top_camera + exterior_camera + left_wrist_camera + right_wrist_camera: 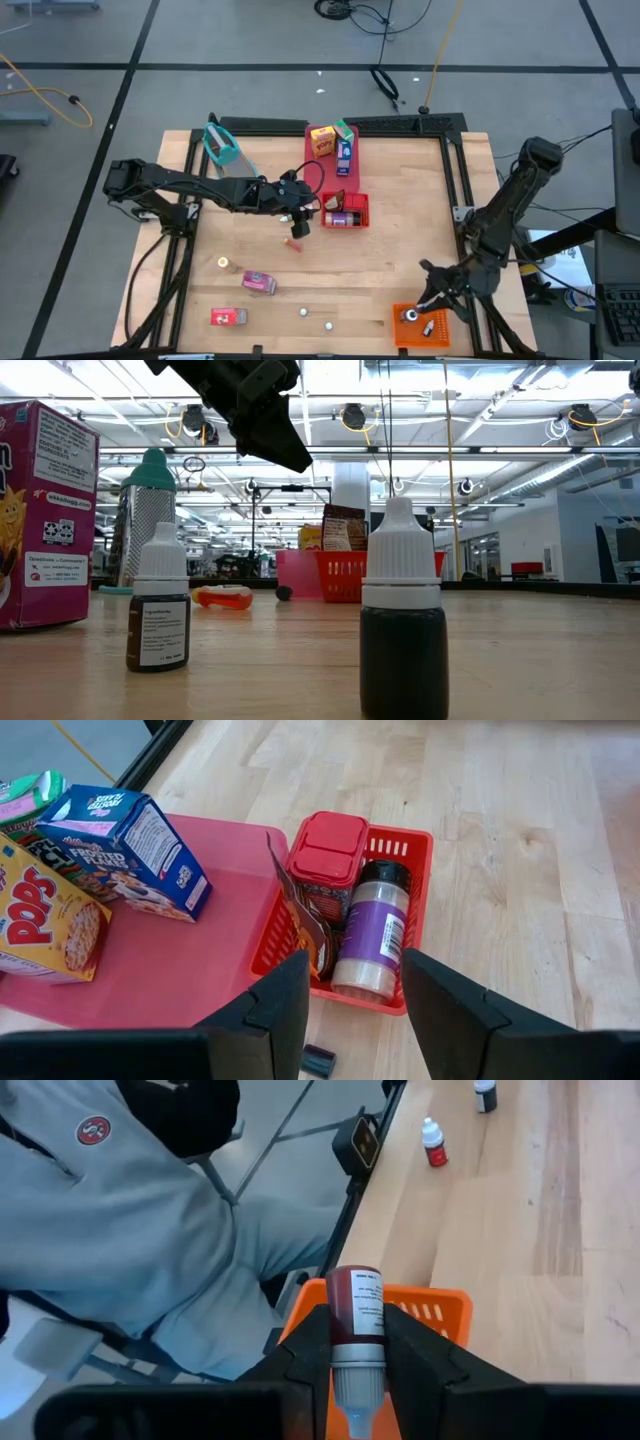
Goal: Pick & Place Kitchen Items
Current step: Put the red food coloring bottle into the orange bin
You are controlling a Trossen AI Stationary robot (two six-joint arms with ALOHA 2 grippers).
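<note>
My left gripper (355,1010) is open and hovers to the left of the red basket (418,845), which holds a red-lidded jar (328,850), a purple-labelled jar (372,925) and a packet. Yellow (40,925), blue (125,845) and green cartons stand on the red tray (200,945). My right gripper (357,1340) is shut on a small red dropper bottle (355,1300) above the orange bin (440,1310). A pink carton (258,283), a red carton (228,317), two little bottles (303,312) and a small orange piece (293,243) lie on the table. My right gripper pinches the red dropper bottle between its two fingers by the body just ahead of the white cap (357,1380). The bottle lies along the fingers, with its base pointing away from the wrist and its cap toward it. It is lifted clear, over the orange bin's rim.
A teal-handled grater (222,145) lies near the far left corner. A tiny round piece (223,262) sits left of the pink carton. The orange bin (420,325) at the near right edge holds small items. A person in grey (120,1230) sits just beyond that edge.
</note>
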